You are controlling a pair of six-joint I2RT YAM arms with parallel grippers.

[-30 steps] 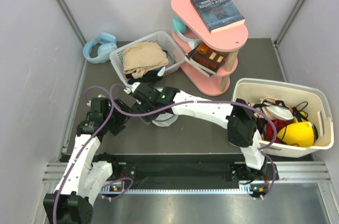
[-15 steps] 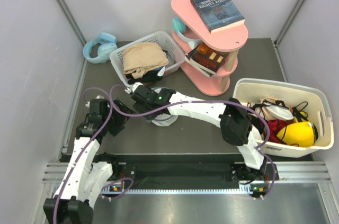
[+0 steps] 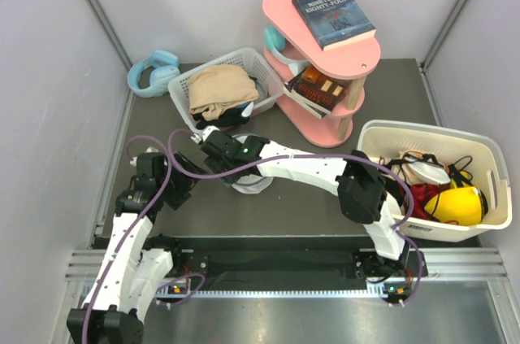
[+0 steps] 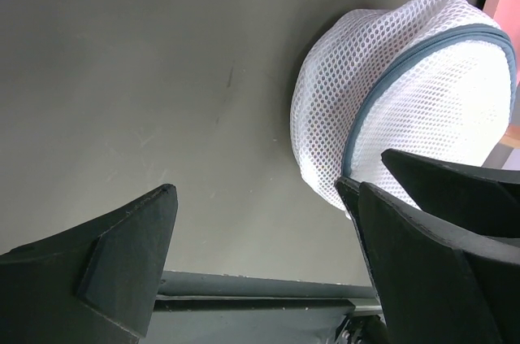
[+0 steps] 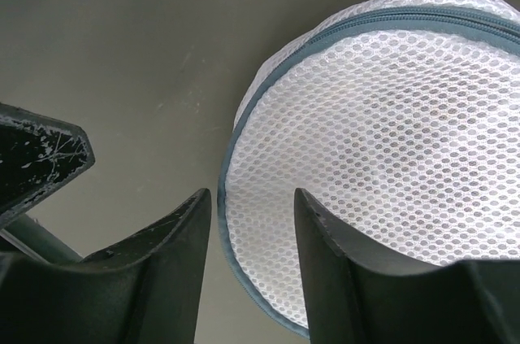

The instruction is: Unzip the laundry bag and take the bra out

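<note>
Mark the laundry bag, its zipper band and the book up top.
laundry bag [image 5: 390, 141]: right wrist view, mesh dome centre.
zipper band [image 5: 390, 14]: right wrist view, upper arc.
book [image 3: 333, 15]: top external view, cover centre.

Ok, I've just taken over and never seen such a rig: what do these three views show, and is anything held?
Two white robot arms are bolted at the near edge of the table. The top view looks down from behind them; the other two come from a camera on each wrist, the black wedges being its own fingers. The left gripper is wide open and holds nothing. The right gripper straddles the teal zipper rim of the white mesh laundry bag; whether it pinches it yet I cannot tell. Behind: blue headphones, a white slatted basket, a pink shelf with books, a cream tub.
</note>
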